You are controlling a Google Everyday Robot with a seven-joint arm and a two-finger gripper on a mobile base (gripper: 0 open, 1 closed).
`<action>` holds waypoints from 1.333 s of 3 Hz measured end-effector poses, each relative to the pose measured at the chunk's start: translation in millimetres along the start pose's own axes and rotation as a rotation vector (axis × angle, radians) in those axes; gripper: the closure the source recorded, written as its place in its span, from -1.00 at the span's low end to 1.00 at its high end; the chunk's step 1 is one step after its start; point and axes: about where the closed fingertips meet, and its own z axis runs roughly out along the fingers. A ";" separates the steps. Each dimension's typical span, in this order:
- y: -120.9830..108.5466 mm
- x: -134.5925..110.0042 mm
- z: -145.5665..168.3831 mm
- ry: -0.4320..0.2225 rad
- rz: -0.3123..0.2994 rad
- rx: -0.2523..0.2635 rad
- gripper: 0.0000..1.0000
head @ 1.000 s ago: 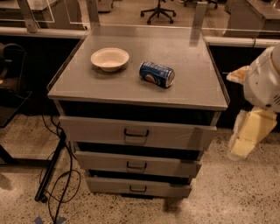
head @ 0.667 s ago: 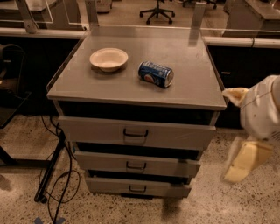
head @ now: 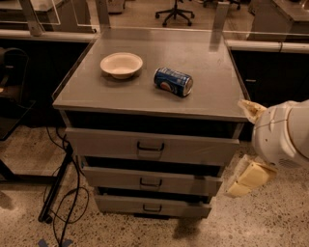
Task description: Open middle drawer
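The middle drawer point(head: 193, 183) is a grey metal front with a small black loop handle point(head: 150, 183), set between a taller top drawer point(head: 193, 148) and a slimmer bottom drawer point(head: 183, 208). All three fronts stick out slightly from the cabinet. My gripper point(head: 245, 179), cream coloured, hangs below the white arm housing point(head: 285, 135) at the right. It is just off the cabinet's right side at about the height of the top drawer, well right of the handle and not touching it.
On the cabinet top point(head: 96, 89) sit a white bowl point(head: 121, 64) and a blue soda can point(head: 173, 81) lying on its side. Black cables point(head: 63, 193) trail on the floor at the left. Desks and an office chair point(head: 175, 12) stand behind.
My gripper has dropped from cabinet-top height to about top-drawer height and moved left, closer to the cabinet's right side. The drawers, bowl and can have not moved.
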 end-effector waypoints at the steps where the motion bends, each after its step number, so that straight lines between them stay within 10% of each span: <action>1: 0.0 0.0 0.3 0.000 0.000 0.000 -1.00; 4: 28.1 34.5 100.2 -0.034 0.148 -0.030 -1.00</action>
